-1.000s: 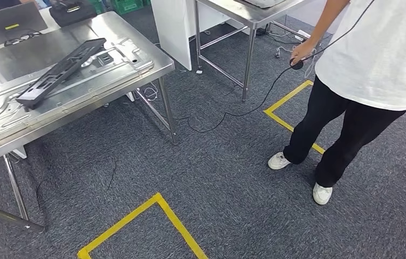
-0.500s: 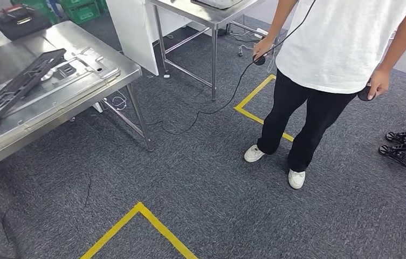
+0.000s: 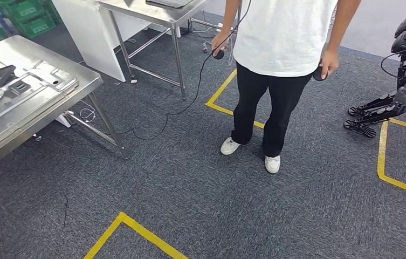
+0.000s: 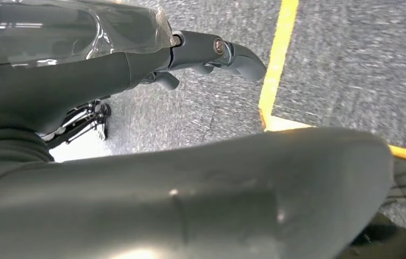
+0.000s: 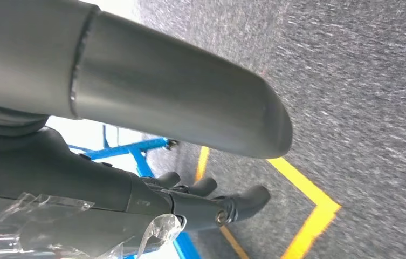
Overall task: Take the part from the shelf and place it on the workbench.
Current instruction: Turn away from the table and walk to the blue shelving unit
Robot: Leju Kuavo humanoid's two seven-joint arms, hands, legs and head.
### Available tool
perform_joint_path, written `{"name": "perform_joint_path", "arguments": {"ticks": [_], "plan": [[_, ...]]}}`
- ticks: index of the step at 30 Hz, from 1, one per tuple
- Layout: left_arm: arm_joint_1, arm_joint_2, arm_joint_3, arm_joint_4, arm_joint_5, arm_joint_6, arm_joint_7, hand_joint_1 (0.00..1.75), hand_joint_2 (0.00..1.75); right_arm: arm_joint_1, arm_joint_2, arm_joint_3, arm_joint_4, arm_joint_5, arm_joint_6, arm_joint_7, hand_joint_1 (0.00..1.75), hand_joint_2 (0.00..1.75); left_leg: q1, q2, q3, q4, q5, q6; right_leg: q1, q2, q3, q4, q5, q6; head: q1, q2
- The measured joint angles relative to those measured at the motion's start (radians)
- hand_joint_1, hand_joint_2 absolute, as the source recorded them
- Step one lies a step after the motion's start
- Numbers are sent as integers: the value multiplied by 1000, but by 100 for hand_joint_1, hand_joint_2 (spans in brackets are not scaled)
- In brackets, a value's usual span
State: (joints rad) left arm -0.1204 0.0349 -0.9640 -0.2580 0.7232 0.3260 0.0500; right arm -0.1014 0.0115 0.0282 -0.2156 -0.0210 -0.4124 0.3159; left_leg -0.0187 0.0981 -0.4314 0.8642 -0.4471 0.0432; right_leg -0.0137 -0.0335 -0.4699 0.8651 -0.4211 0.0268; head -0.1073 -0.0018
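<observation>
Tables: you have two steel ones, the workbench [image 3: 55, 100] at the left edge and a second table [image 3: 173, 16] at top centre.
People: you see one person [image 3: 281, 38], top centre.
Shoes: two white shoes [image 3: 229, 145], mid-frame.
Green crates: at least two green crates [image 3: 25, 11], upper left corner.
Robots: one other robot [image 3: 405, 86], right edge.
Robot hands: two, your left hand [image 4: 211, 48] and right hand [image 5: 217, 208].
</observation>
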Motion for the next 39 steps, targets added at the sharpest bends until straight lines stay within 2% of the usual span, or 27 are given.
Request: {"name": "perform_joint_path", "arguments": {"ticks": [2,4,5,6,7,8,10,12,14,16,18,19,20,21,22,23,25,26,27,29,31,33,34,35,36,37,39], "plan": [[1,-1,0,0,1,0,0,0,0,-3,1,0,0,-1,0,0,0,0,7,-50,-50,115,-68,-12,-3,19,-4,-1,6,-10,0,0],[7,-2,0,0,2,0,0,0,0,-5,0,0,0,-1,0,0,0,0,12,-79,-127,281,-140,-17,-1,41,-10,-1,10,-16,0,0],[9,-2,0,0,3,1,0,0,0,-4,0,0,0,-2,0,1,0,0,12,-84,-152,330,-151,-17,0,53,-11,-1,12,-17,0,0],[10,-2,0,0,3,1,0,0,0,-3,0,0,1,-2,0,1,0,0,12,-87,-157,335,-140,-14,2,66,-11,-1,13,-17,0,0],[10,-2,0,0,5,1,0,0,0,-2,0,0,1,-2,0,1,0,0,11,-91,-140,294,-109,-8,2,79,-10,-1,14,-16,0,0],[10,-2,0,0,6,1,0,0,0,-2,0,0,1,-2,0,2,0,0,8,-101,-108,218,-65,0,3,92,-8,-1,15,-14,0,0],[8,-2,0,0,10,1,0,0,0,-3,3,0,2,-3,0,2,0,0,1,-144,-39,57,9,16,2,115,-8,0,17,-9,0,0],[6,-1,0,0,13,3,0,0,0,-4,5,0,2,-3,0,3,0,0,-4,-166,-13,-12,34,25,3,137,-13,0,19,-1,0,0],[3,-2,0,-1,14,5,1,0,0,-1,4,0,2,-4,0,4,0,0,-4,-145,-11,-20,40,31,2,149,-19,2,20,8,0,0],[1,-3,0,-1,14,6,0,0,0,2,2,0,3,-6,-1,4,0,0,1,-124,-11,-28,49,39,3,111,-43,50,-14,15,0,0],[4,-4,0,-1,14,8,0,0,0,0,2,0,4,-8,-1,4,0,0,1,-100,-15,-30,53,45,3,62,-106,186,-94,21,1,0],[6,-4,0,-1,14,8,0,0,0,-1,2,0,4,-8,-1,4,0,0,1,-86,-17,-30,53,46,2,53,-142,266,-132,25,1,0],[8,-4,0,-1,15,8,-1,0,0,-1,2,0,4,-8,-1,4,0,0,1,-72,-19,-29,53,45,0,49,-167,323,-152,29,1,0],[8,-4,0,-1,15,8,-1,0,0,0,1,0,5,-8,-1,5,0,0,1,-59,-20,-29,52,45,-1,46,-171,341,-152,32,1,0],[8,-5,0,-1,15,8,-2,0,0,0,1,0,5,-9,-1,5,0,0,2,-48,-20,-28,52,44,-3,42,-153,312,-132,35,1,0],[7,-6,0,-1,14,8,-2,0,0,0,0,0,5,-9,-1,6,0,0,3,-38,-19,-27,50,41,-5,31,-113,244,-99,36,1,0],[6,-7,0,-1,14,8,-2,0,0,-1,-1,0,5,-9,-1,9,0,0,1,-20,-16,-20,43,31,-6,-16,-22,83,-38,36,0,0],[6,-7,0,-1,14,8,-2,0,0,-1,0,0,5,-9,-1,10,0,0,-2,-11,-14,-17,40,25,-5,-31,4,32,-22,33,0,0],[5,-7,0,-1,14,8,-2,0,0,-2,0,0,5,-9,-1,11,0,0,-4,-1,-13,-14,37,19,-4,-37,14,8,-16,28,0,0],[2,-7,0,-1,16,8,-2,0,0,0,0,0,6,-9,-1,13,0,0,-3,18,-10,-14,35,9,-2,-14,10,5,-12,13,0,0],[0,-7,0,-1,18,8,-2,0,0,-1,0,0,6,-8,-1,20,0,0,4,-7,-25,25,3,-3,-2,6,6,3,-5,0,1,0],[2,-8,0,-1,19,7,-3,0,0,-5,0,0,6,-8,-1,30,0,0,11,-59,-84,160,-74,-14,-3,27,0,2,1,-10,0,0],[4,-8,0,-1,20,7,-3,0,0,-6,0,0,6,-7,-1,34,0,0,14,-74,-123,247,-113,-17,-1,38,-3,2,4,-13,0,0],[6,-8,0,-1,21,7,-4,0,0,-6,0,0,6,-7,-1,37,0,0,15,-82,-156,315,-137,-17,0,51,-6,2,5,-15,0,0],[8,-8,0,-1,23,8,-4,0,0,-5,-1,0,6,-7,-1,40,0,0,14,-85,-170,344,-138,-15,2,64,-7,2,7,-16,0,0],[9,-8,0,-1,24,8,-6,0,0,-4,-1,0,7,-7,-1,43,0,0,13,-89,-163,327,-119,-10,4,77,-7,2,9,-16,0,0],[8,-8,0,-1,27,9,-9,0,0,-4,0,0,7,-7,-1,48,0,0,8,-114,-95,179,-41,5,4,102,-7,2,12,-14,0,0]]}}
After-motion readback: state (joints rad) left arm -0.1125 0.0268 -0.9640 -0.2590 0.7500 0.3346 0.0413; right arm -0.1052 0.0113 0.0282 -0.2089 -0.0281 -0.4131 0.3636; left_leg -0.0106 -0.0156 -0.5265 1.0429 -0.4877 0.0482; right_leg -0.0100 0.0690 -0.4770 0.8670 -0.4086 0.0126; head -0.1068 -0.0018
